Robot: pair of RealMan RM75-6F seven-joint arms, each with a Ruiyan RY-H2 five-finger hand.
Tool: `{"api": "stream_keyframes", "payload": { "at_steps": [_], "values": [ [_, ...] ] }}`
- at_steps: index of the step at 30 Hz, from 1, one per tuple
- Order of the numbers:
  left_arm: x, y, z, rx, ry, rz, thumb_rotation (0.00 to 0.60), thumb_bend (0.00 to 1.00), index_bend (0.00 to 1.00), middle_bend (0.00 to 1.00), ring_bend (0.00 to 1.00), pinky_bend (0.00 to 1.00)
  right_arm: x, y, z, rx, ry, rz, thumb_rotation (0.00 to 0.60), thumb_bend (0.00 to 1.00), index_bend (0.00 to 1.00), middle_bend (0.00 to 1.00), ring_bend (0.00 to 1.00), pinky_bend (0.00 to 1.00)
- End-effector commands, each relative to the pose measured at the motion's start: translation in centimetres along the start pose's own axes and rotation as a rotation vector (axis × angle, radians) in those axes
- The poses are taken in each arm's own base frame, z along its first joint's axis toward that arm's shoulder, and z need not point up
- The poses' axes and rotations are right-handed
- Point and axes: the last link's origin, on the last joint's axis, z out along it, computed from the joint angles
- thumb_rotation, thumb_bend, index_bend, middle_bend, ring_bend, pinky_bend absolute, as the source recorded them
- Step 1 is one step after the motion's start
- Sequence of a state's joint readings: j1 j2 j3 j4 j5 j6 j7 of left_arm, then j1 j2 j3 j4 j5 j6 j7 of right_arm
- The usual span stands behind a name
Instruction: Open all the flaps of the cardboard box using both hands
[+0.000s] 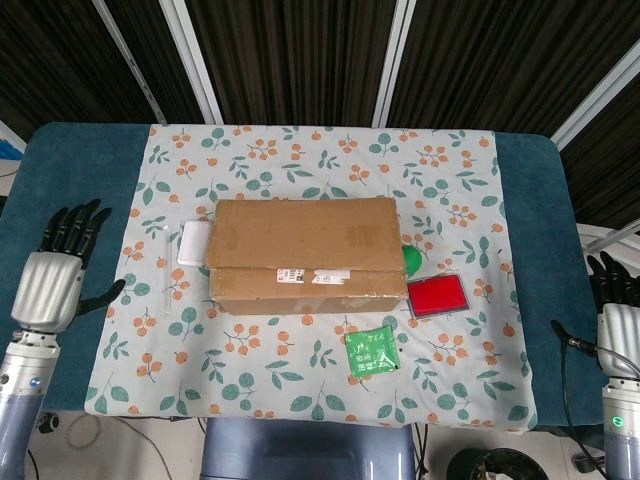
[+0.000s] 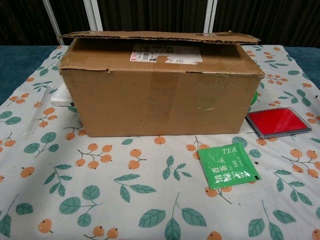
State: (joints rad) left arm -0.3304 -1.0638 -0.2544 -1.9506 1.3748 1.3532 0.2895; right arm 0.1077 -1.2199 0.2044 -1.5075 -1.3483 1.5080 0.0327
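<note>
A robot test bench, probably in a lab.

I see a teal table [image 1: 70, 170] under a fruit-print cloth [image 1: 320, 160], dark slatted panels [image 1: 300, 60] with metal struts behind, cables [image 1: 575, 400] trailing below.

Matt brown corrugated cardboard box [image 2: 160, 90] with a paper label [image 2: 166, 54]; printed cloth [image 1: 300, 160] over the teal fabric table [image 1: 70, 170]; glossy green tea sachet [image 2: 227, 165]; glossy red case [image 2: 278, 121]; left hand [image 1: 52, 283], silver shell, black fingers.

One cardboard box [image 1: 307, 253], two robot hands [image 1: 50, 285].
</note>
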Motion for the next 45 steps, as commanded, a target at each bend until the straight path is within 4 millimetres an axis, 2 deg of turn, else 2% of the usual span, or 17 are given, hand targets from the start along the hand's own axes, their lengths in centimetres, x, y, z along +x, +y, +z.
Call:
{"api": "stream_keyframes", "payload": {
  "at_steps": [1,7,16,25,37,41,45],
  "values": [
    [0.1,3.0,2.9,-0.050,-0.025,-0.020,0.600,0.24,0.00,0.00,0.00,0.00,0.1,0.2,0.1,-0.013,0.000,0.012,0.600,0.23,0.00,0.00,0.00,0.23],
    [-1.2,6.6,5.3,-0.106,-0.107,-0.028,0.600,0.24,0.00,0.00,0.00,0.00,0.1,0.5,0.2,-0.030,-0.004,0.031,0.600,0.23,0.00,0.00,0.00,0.23],
    [-2.4,10.0,5.8,-0.165,-0.171,-0.011,0.600,0.24,0.00,0.00,0.00,0.00,0.0,0.6,0.5,-0.048,-0.011,0.051,0.600,0.24,0.00,0.00,0.00,0.23],
    [-3.7,10.9,6.3,-0.175,-0.205,0.019,0.600,0.24,0.00,0.00,0.00,0.00,0.0,0.7,0.6,-0.055,-0.011,0.061,0.600,0.24,0.00,0.00,0.00,0.23],
    [-5.4,11.8,9.4,-0.176,-0.197,0.081,0.600,0.31,0.00,0.00,0.00,0.00,0.1,0.8,0.8,-0.067,-0.007,0.074,0.600,0.24,0.00,0.00,0.00,0.23],
    [-5.0,12.2,10.3,-0.181,-0.166,0.089,0.600,0.31,0.00,0.00,0.00,0.00,0.1,0.9,0.8,-0.075,-0.003,0.079,0.600,0.24,0.00,0.00,0.00,0.23],
    [-3.7,12.5,11.8,-0.187,-0.103,0.110,0.600,0.31,0.00,0.00,0.00,0.00,0.1,1.0,0.9,-0.083,-0.002,0.086,0.600,0.24,0.00,0.00,0.00,0.23]
  ]
}}
